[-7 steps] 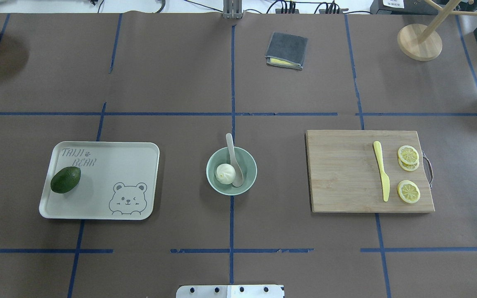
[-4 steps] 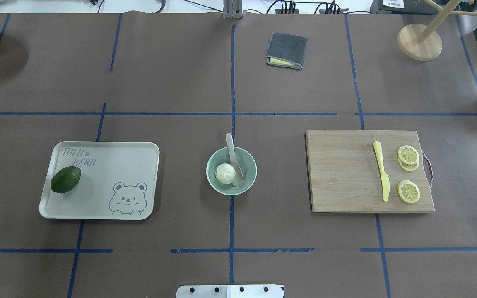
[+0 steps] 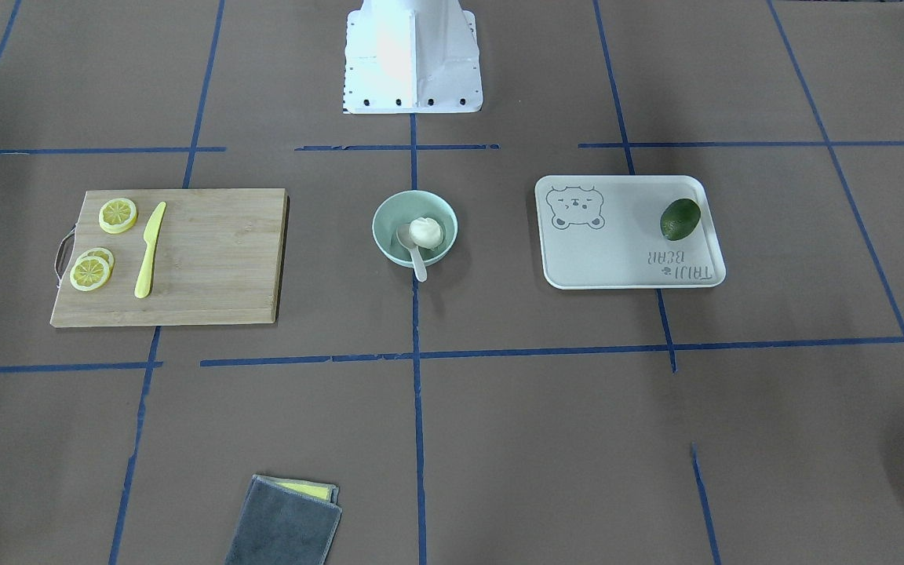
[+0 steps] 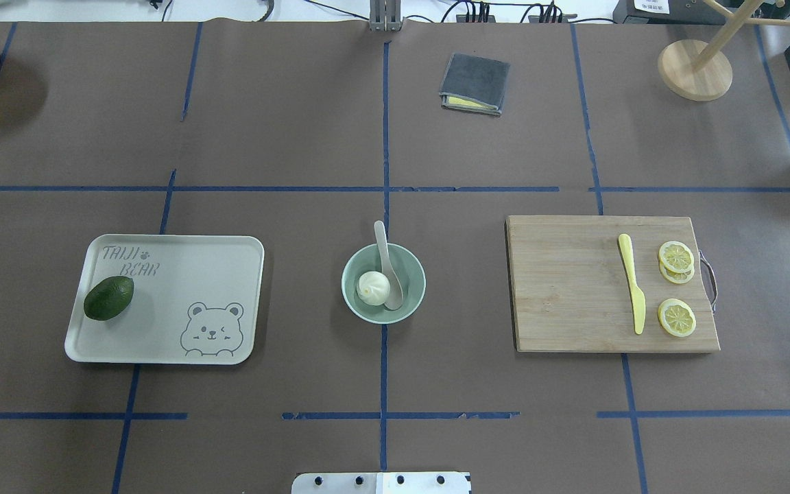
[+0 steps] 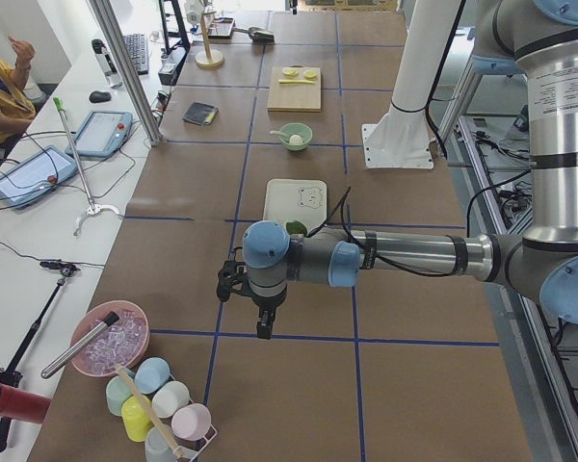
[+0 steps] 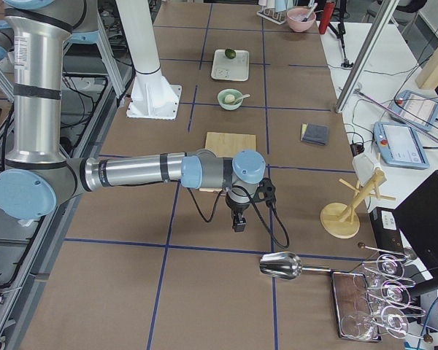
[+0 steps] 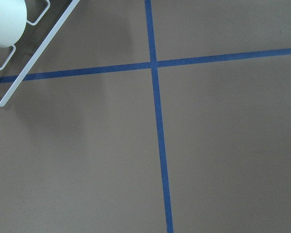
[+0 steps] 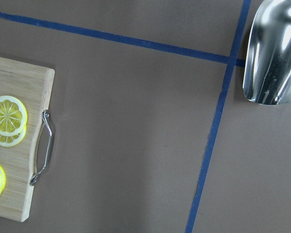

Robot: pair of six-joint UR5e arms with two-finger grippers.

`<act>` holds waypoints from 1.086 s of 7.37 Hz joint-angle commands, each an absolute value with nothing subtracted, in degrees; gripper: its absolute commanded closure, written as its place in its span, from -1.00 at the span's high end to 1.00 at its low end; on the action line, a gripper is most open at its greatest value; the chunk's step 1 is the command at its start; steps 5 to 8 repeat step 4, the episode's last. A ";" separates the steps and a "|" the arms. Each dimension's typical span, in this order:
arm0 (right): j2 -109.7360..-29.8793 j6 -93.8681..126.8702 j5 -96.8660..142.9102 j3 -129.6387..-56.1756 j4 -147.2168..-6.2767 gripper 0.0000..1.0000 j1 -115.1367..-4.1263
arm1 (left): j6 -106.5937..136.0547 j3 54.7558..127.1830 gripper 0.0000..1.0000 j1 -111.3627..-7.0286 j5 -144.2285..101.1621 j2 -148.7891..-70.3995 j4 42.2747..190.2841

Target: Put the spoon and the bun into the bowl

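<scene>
No change since half a second ago. In smooth, round pale mint-green bowl (image 4: 415, 296) at mid-table: small white pleated steamed bun (image 4: 372, 287) just beside glossy off-white plastic soup spoon (image 4: 386, 261), thick handle poking over far rim. Left gripper (image 5: 262, 325) and right gripper (image 6: 238, 219) well apart from bowl, above brown paper; spread or pressed together, cannot tell.

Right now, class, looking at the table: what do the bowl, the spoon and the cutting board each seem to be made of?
The bowl: probably plastic or melamine, going by its smooth, matte, even mint surface. The spoon: likely plastic, uniformly off-white and thick-handled, though ceramic is possible. The cutting board: wood or bamboo, showing pale striped grain.
</scene>
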State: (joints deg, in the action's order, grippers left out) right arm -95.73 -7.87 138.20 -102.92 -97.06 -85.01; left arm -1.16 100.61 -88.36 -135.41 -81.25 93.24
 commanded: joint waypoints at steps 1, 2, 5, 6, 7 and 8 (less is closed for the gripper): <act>-96.15 -8.70 138.08 -103.01 -96.94 1.00 -87.00 | -1.23 100.46 1.00 -88.42 -135.35 -81.21 93.34; -96.50 -11.31 137.21 -103.01 -96.94 1.00 -87.88 | -1.14 100.63 1.00 -88.33 -135.35 -81.21 93.34; -96.85 -11.51 135.26 -102.57 -97.03 1.00 -87.89 | -0.97 100.81 1.00 -88.50 -134.83 -82.61 93.08; -96.85 -11.51 135.26 -102.57 -97.03 1.00 -87.89 | -0.97 100.81 1.00 -88.50 -134.83 -82.61 93.08; -96.85 -11.51 135.26 -102.57 -97.03 1.00 -87.89 | -0.97 100.81 1.00 -88.50 -134.83 -82.61 93.08; -96.85 -11.51 135.26 -102.57 -97.03 1.00 -87.89 | -0.97 100.81 1.00 -88.50 -134.83 -82.61 93.08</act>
